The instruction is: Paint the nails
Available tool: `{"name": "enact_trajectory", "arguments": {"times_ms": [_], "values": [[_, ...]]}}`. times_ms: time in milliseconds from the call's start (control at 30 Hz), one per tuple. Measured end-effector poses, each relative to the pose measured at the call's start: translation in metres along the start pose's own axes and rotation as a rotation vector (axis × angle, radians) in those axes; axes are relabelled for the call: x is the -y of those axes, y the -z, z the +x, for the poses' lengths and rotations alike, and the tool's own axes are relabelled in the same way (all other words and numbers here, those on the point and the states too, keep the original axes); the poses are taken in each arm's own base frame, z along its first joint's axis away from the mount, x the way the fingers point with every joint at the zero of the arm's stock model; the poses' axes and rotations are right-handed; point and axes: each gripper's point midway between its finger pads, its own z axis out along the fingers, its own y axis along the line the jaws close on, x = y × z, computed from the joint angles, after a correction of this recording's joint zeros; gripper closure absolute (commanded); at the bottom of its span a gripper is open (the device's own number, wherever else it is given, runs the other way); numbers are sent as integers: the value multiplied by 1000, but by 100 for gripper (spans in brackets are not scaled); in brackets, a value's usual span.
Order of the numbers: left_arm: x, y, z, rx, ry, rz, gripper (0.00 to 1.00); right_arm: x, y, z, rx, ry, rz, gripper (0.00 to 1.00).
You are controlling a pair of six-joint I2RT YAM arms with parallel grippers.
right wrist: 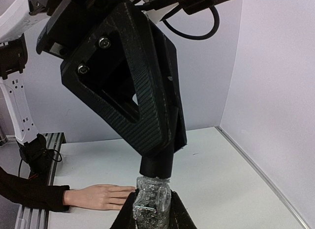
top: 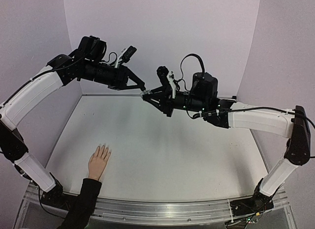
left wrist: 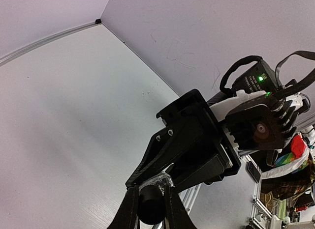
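Nails sit on the hand lying flat at the desk's near-left edge, well apart from both arms. Raised with tips meeting, the right pincer pinches the bottle while the left pincer clamps its cap, likely for unscrewing.

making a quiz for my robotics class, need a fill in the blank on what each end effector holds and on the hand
1. The right end effector is shut on a glittery ___.
2. The left end effector is shut on its black ___.
3. The hand lies on the table and wears a black ___.

Missing words: bottle; cap; sleeve.
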Motion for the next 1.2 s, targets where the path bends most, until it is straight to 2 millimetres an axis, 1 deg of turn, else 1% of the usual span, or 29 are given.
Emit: {"name": "enact_trajectory", "arguments": {"times_ms": [500,1200], "values": [[-7,2,-7,31,0,-60,100,6,-1,4,-10,-3,35,100],[-12,3,-10,43,3,-91,100,6,-1,8,-14,-5,32,100]]}}
